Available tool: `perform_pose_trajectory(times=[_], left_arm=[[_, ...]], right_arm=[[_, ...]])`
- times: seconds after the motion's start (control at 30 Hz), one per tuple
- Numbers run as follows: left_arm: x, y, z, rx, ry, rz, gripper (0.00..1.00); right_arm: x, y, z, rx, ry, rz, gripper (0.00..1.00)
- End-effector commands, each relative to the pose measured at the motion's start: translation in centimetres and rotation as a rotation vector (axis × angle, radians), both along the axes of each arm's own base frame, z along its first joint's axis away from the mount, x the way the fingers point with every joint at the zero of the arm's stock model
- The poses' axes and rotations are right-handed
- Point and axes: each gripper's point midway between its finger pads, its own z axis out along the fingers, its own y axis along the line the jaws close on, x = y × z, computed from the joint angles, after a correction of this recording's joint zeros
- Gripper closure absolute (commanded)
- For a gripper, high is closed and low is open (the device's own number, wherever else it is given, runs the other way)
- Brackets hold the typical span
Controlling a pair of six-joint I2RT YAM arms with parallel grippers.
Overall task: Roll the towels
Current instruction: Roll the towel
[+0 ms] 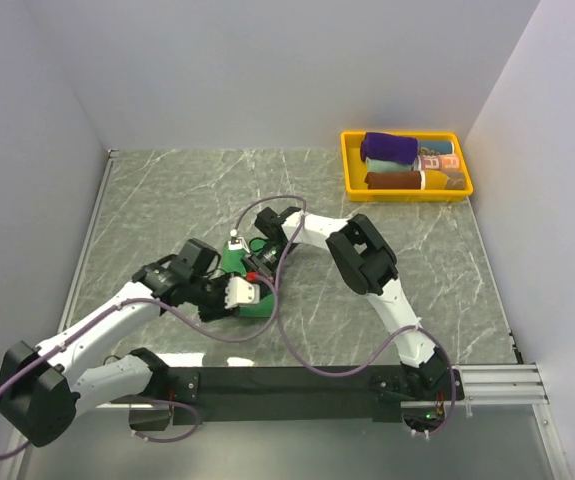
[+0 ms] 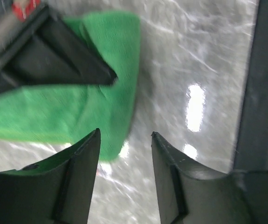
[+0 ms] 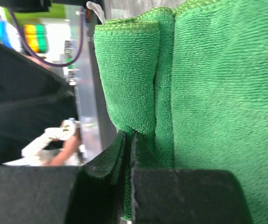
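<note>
1. At mid-table the green towel (image 2: 101, 107) lies bunched in thick folds between the two arms. The purple towel (image 1: 388, 148) sits well apart in the yellow tray (image 1: 407, 196), looking rolled already.
2. Right gripper (image 3: 129, 135): fingers pressed together, pinching a thin edge of the green cloth, with fat folds stacked just beside it. Risk one: that bite looks shallow. Any sideways pull could slide the hem out, and the folds would flop open.
3. Left gripper (image 2: 125, 133): jaws spread, nothing between them, only bare table (image 2: 194, 56) showing through the gap. The towel's end sits just by its left finger. Risk two: if it closes where it is, it grabs air or only nips a corner, and the roll gets no support on that side.
4. Risk three: the two grippers are very close together over the cloth. The right one's dark finger lies across the towel in the left wrist view. A careless reach by the left arm could knock those fingers or drag the cloth from under them.
5. Risk four: one pinch point on a soft, springy bundle. Lifting now would probably let the loose layers sag and unwind.
</note>
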Motion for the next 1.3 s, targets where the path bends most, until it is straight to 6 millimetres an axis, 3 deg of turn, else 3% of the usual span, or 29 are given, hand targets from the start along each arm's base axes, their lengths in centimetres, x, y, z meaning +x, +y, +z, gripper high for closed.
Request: perform_pose_trajectory(times=[0.0,0.23,0.4,0.5,0.57,0.7,0.83,0.9,0.93,1.03,1.13,1.27], left_arm=[[2.1,-2.1,-0.1,0.008,-0.133,-0.015,0.48],[2.1,-3.9,-3.0,0.071,-0.126,-0.103,0.53],[1.6,-2.5,-7.0,0.183,-0.044,-0.094,0.67],[0.4,-1.5,-8.4,0.225,0.024,-0.089,0.84],[-0.4,-1.6,-8.4,0.218,0.068,-0.097,0.94],[-3.3,-0.8,-8.3,0.243,0.232,-0.131,0.99],[-5.0,-0.3,-8.2,0.249,0.375,-0.141,0.99],[-4.5,-0.6,-8.0,0.234,0.435,-0.118,0.99],[-4.4,-0.5,-7.8,0.236,0.466,-0.100,0.99],[-2.4,-1.2,-7.1,0.206,0.564,-0.037,0.99],[-0.4,-1.4,-6.5,0.168,0.632,0.003,0.99],[3.1,-1.6,-7.1,0.180,0.715,0.045,0.99]], right_arm=[[-1.0,-2.4,-6.3,-0.213,-0.005,0.033,1.00],[0.0,-2.2,-7.5,-0.237,-0.011,0.018,1.00],[0.2,-2.4,-7.3,-0.240,-0.032,0.010,1.00],[1.1,-2.4,-5.9,-0.222,-0.070,-0.015,0.93],[1.5,-2.8,-4.5,-0.207,-0.090,-0.025,0.80],[4.1,-4.1,-1.9,-0.214,-0.192,-0.064,0.62],[7.9,-5.4,1.6,-0.214,-0.354,-0.143,0.58],[9.5,-6.5,2.6,-0.231,-0.394,-0.193,0.58],[10.8,-7.5,4.1,-0.219,-0.417,-0.240,0.58],[12.7,-10.4,6.6,-0.220,-0.461,-0.356,0.58],[12.7,-12.8,8.7,-0.195,-0.520,-0.428,0.58],[11.6,-16.0,9.8,-0.200,-0.594,-0.521,0.59]])
